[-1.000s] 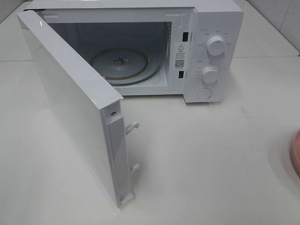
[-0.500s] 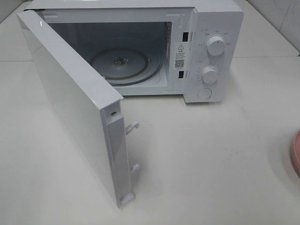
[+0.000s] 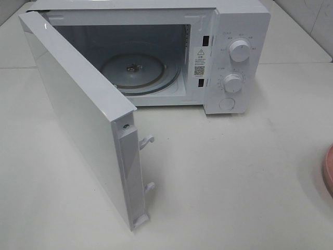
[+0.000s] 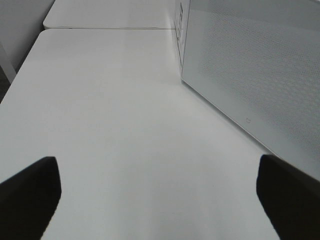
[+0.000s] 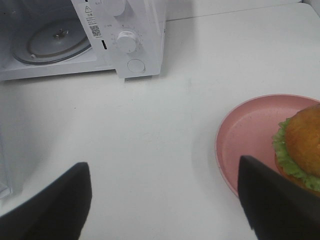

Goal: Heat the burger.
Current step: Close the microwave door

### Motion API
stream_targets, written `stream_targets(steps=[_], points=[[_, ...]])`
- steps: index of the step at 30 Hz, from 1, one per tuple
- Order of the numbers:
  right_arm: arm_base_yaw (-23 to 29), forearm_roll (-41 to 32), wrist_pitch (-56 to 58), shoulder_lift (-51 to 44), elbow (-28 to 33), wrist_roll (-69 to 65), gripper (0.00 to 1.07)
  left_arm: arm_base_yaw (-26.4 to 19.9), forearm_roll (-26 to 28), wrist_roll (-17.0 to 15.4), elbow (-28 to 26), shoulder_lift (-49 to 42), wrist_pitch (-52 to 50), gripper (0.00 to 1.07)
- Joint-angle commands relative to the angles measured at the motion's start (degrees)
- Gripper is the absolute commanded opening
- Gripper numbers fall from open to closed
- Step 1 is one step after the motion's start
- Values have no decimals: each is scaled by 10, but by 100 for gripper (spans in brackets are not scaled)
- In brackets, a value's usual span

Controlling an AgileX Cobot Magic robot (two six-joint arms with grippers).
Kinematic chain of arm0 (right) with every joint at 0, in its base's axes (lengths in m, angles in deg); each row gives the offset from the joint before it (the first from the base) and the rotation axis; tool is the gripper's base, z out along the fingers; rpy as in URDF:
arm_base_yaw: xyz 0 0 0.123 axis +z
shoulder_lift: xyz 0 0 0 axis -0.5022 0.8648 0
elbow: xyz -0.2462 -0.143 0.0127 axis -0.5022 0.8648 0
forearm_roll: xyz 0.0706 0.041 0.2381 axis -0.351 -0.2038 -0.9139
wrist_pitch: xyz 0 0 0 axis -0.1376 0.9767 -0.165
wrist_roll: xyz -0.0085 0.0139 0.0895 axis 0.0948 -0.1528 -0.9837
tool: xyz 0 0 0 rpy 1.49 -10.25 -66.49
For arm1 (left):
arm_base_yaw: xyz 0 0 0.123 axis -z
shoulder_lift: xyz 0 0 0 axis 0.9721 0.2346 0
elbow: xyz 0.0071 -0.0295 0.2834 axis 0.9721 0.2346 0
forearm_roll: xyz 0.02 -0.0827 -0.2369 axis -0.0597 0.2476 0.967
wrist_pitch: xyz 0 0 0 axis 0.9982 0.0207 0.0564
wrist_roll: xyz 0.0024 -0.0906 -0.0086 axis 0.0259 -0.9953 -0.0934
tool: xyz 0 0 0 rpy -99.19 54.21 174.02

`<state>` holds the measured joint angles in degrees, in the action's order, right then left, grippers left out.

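Burger: the burger (image 5: 301, 145) sits on a pink round plate (image 5: 245, 140), seen in the right wrist view; golden-brown bun on top, green lettuce frill showing beneath it, and the picture's edge cuts part of it off.
Plate: it rests on the white worktop (image 3: 234, 172); in the high view only a sliver of its rim (image 3: 328, 172) shows, at about 3 o'clock on the worktop, well apart from the microwave.
Right pincer: the right pincer (image 5: 165, 200) hangs above the worktop with its two dark fingers (image 5: 55, 202) spread wide; nothing is between them. The plate and burger lie just beside one fingertip, not touched.
Microwave: the white microwave (image 3: 234, 31) stands at 12 o'clock on the worktop, two round knobs (image 3: 239, 50) on its control panel, one above the other, and a round button below them.
Door: the microwave door (image 3: 78, 112) is swung wide open toward 7 o'clock, its two latch hooks pointing outward.
Cavity: the glass turntable (image 3: 136, 73) lies bare inside.
Left pincer: the left pincer (image 4: 160, 190) is opened wide, its fingertips (image 4: 30, 192) at the far corners of its wrist view, holding nothing; it is over bare worktop, beside the perforated face of the door (image 4: 260, 75).
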<state>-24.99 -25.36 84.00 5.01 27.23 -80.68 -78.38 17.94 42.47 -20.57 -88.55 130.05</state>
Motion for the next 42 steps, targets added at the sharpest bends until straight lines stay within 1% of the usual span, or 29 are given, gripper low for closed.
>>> stream_targets(steps=[1, 24, 26, 27, 28, 29, 30, 31, 32, 33, 34, 35, 36, 37, 38, 39, 40, 41, 42], points=[[-4, -4, -5, -16, 1, 6, 76, -1, 5, -2, 2, -13, -4, 100], [-4, -4, -5, -16, 1, 6, 76, -1, 5, -5, 1, -13, -5, 100], [-4, -4, -5, -16, 1, 6, 75, -1, 8, -20, -9, -11, -19, 97], [-4, -4, -5, -16, 1, 6, 75, -1, 8, -20, -9, -11, -19, 97], [-4, -4, -5, -16, 1, 6, 75, -1, 7, -34, -18, -4, -37, 93], [-4, -4, -5, -16, 1, 6, 75, -1, 7, -34, -18, -4, -37, 93], [-4, -4, -5, -16, 1, 6, 75, -1, 5, -38, -25, 11, -57, 86], [-4, -4, -5, -16, 1, 6, 75, -1, 5, -41, -25, 18, -67, 83], [-4, -4, -5, -16, 1, 6, 75, -1, 5, -41, -25, 18, -67, 83], [-4, -4, -5, -16, 1, 6, 75, -1, 5, -45, -25, 35, -89, 73], [-4, -4, -5, -16, 1, 6, 75, -1, 5, -45, -25, 35, -89, 73], [-4, -4, -5, -16, 1, 6, 75, -1, 5, -46, -25, 58, -114, 60], [-4, -4, -5, -16, 1, 6, 75, -1, 5, -46, -25, 71, -127, 54], [-4, -4, -5, -16, 1, 6, 75, -1, 5, -46, -25, 71, -127, 54], [-4, -4, -5, -16, 1, 6, 75, -1, 5, -47, -25, 95, -152, 38], [-4, -4, -5, -16, 1, 6, 75, -1, 8, -47, -25, 122, -178, 18], [-4, -4, -5, -16, 1, 6, 75, -1, 8, -47, -25, 122, -178, 18], [-4, -4, -5, -16, 1, 6, 75, -1, 10, -47, -25, 133, -186, 10], [-4, -4, -5, -16, 1, 6, 75, -1, 10, -47, -25, 133, -186, 10]])
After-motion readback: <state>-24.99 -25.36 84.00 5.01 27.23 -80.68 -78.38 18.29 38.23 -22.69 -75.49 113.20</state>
